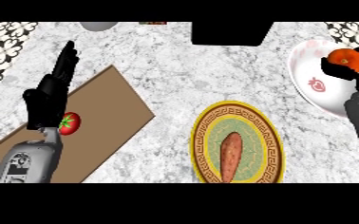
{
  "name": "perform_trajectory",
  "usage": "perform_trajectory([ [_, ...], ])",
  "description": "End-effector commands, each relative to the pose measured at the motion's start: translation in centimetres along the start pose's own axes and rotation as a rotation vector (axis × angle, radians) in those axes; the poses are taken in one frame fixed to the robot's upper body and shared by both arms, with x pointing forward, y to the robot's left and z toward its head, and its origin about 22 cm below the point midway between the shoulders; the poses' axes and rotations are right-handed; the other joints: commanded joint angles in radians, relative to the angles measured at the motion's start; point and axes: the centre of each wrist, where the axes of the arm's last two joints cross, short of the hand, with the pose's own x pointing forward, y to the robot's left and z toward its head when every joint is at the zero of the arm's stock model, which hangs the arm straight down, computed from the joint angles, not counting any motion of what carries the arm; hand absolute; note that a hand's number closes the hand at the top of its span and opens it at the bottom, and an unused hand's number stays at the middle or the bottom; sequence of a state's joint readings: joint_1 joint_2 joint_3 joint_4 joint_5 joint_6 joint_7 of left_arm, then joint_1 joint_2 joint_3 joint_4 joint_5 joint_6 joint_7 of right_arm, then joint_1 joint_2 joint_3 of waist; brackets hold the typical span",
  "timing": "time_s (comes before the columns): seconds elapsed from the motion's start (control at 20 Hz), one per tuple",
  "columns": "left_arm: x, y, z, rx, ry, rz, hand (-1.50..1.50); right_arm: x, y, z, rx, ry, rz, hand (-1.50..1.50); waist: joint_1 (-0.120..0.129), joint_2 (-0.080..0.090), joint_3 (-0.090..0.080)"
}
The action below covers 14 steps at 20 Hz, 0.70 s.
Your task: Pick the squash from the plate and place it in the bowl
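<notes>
Single head view, steeply down onto the counter [182, 76], forearms entering below.

Bright, even light; faint shadows

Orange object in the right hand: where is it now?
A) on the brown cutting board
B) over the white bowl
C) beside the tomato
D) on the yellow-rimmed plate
B: the round orange object sits in the black right hand above the white bowl with pink markings at the right edge.

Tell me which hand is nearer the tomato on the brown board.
Left. The left hand stands open right beside the tomato, just above and left of it. The right hand is far across the counter, over the white bowl.
</notes>
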<state>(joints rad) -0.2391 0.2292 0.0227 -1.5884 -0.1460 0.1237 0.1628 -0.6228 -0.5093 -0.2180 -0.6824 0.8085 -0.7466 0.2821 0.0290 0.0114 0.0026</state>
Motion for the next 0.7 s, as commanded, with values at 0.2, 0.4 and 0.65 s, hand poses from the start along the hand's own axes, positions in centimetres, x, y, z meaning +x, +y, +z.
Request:
perform_trajectory([
  [0.2,0.1,-0.9,0.2,-0.008,-0.015,0.007,0.00,-3.3,0.1,-1.8,0.154,0.136,-0.149,-1.50,0.018,0.010,0.003],
  [0.4,0.0,-0.4,-0.2,-0.020,-0.008,-0.008,0.00,-3.5,0.4,-1.8,0.161,0.096,-0.279,-1.50,0.019,0.011,0.004],
  [0.65,0.9,-0.4,0.2,0.009,-0.021,0.003,0.00,-5.0,0.6,-1.3,0.098,0.045,-0.400,-1.50,0.020,0.009,0.004],
])
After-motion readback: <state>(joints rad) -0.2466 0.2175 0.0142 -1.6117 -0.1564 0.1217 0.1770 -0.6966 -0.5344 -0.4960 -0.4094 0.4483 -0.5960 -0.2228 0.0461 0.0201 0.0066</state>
